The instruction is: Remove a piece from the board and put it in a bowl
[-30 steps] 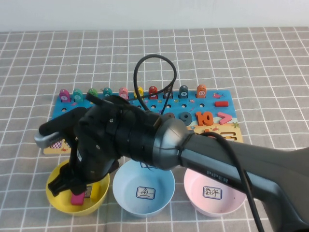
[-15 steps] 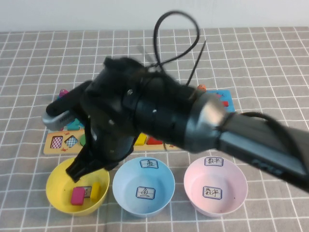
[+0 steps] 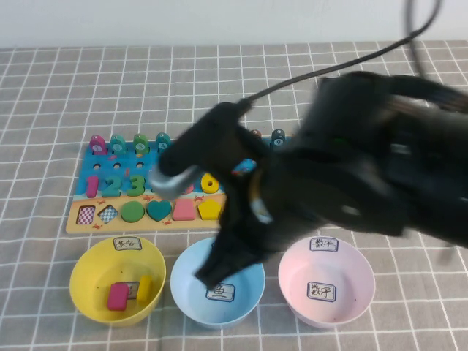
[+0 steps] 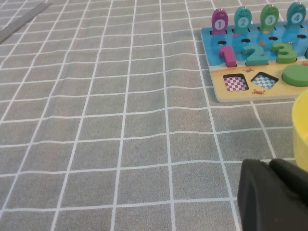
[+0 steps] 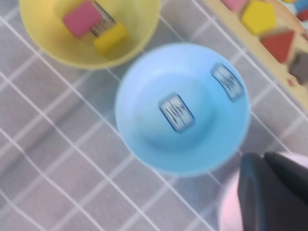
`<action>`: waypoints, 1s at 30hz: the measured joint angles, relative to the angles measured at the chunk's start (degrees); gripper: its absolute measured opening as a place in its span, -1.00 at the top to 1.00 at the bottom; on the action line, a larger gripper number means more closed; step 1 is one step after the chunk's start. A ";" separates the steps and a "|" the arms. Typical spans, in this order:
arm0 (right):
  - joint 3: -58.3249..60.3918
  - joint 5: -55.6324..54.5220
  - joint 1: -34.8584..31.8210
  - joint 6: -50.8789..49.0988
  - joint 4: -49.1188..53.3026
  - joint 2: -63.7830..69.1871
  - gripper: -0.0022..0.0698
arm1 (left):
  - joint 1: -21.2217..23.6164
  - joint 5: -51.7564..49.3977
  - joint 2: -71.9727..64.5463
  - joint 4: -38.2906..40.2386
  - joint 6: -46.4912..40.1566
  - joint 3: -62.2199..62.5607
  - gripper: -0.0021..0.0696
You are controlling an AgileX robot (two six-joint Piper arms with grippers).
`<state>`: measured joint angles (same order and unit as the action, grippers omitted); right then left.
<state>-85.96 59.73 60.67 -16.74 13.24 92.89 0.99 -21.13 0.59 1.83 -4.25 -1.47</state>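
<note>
Two blocks lie in the yellow bowl (image 3: 117, 278): the yellow piece (image 3: 144, 287) beside a pink block (image 3: 118, 296). Right hand (image 3: 207, 276) hangs empty over the light-blue bowl (image 3: 217, 287), fingers together, near the board (image 3: 117, 214). Left hand (image 4: 272, 195) rests low over the desk (image 4: 106, 120), fingers together.

A grey tablecloth (image 3: 66, 110) with a grid of thin white lines covers the whole table, lying in slight wrinkles. Along the top of the frame runs a plain white wall (image 3: 146, 22), evenly lit.
</note>
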 joint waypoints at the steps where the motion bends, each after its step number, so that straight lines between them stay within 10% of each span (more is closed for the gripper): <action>1: 1.55 0.00 0.00 0.00 0.52 -1.60 0.98 | 0.00 0.00 0.00 0.00 0.00 0.00 0.94; 30: 24.60 -4.82 0.00 -0.50 2.51 -19.43 0.99 | 0.00 0.00 0.00 0.00 0.00 0.00 0.94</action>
<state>-61.36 54.91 60.67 -17.23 15.75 73.47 0.99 -21.13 0.59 1.83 -4.25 -1.47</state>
